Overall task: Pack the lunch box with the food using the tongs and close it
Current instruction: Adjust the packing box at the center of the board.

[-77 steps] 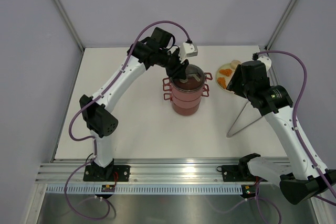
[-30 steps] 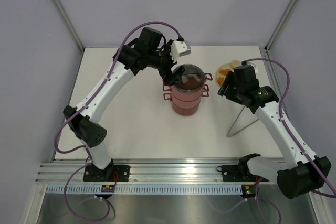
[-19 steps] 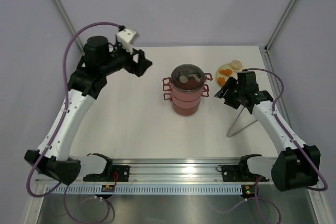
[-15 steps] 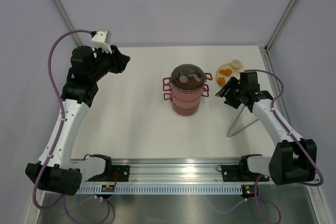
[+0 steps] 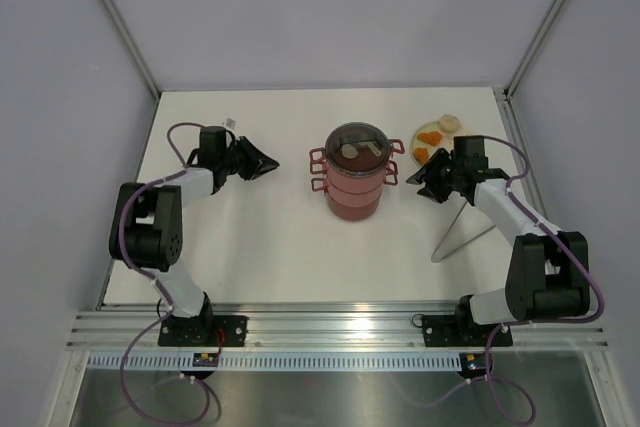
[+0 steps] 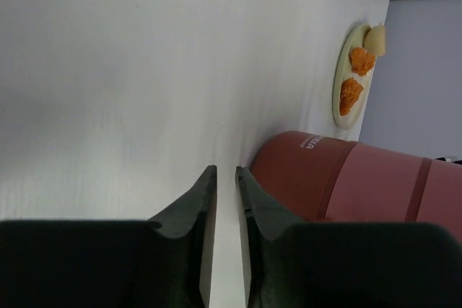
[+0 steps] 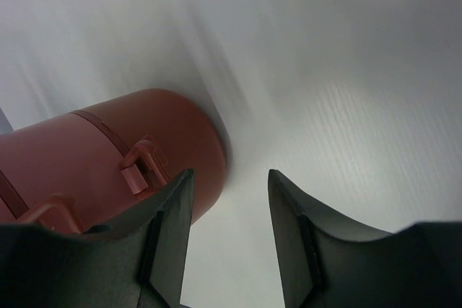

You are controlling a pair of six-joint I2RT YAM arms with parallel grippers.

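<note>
Looking down from the overhead camera, I saw the stacked dark-red round lunch box (image 5: 354, 173) standing upright at the middle of the white surface (image 5: 260, 247), its grey top lid on, where it had stood in all the earlier views. What had changed was my arms. Two and a half seconds before, the left arm had been reaching over the box lid; it then swung out high to the left, and now it lay folded low on the left side, its left pincer (image 5: 262, 163) pointing toward the box but well apart from it. In the left wrist view the left pincer (image 6: 224, 200) had only a narrow slit between its dark fingers (image 6: 202, 207), nothing in it, where a second earlier it had been wide.

The right arm had also dropped low on its own side. The right pincer (image 5: 425, 179) sat between the box and the flat cream plate (image 5: 437, 152), near the plate's left edge. From the right wrist camera the right pincer (image 7: 229, 207) stood part open and empty, the box's red wall and side clasp off to its left.

The orange and pale food pieces (image 5: 430, 147) lay on the plate as before. The long slim silver V-shaped tongs (image 5: 462, 232) rested flat on the surface below the right forearm, unmoved, untouched by either pincer.
</note>
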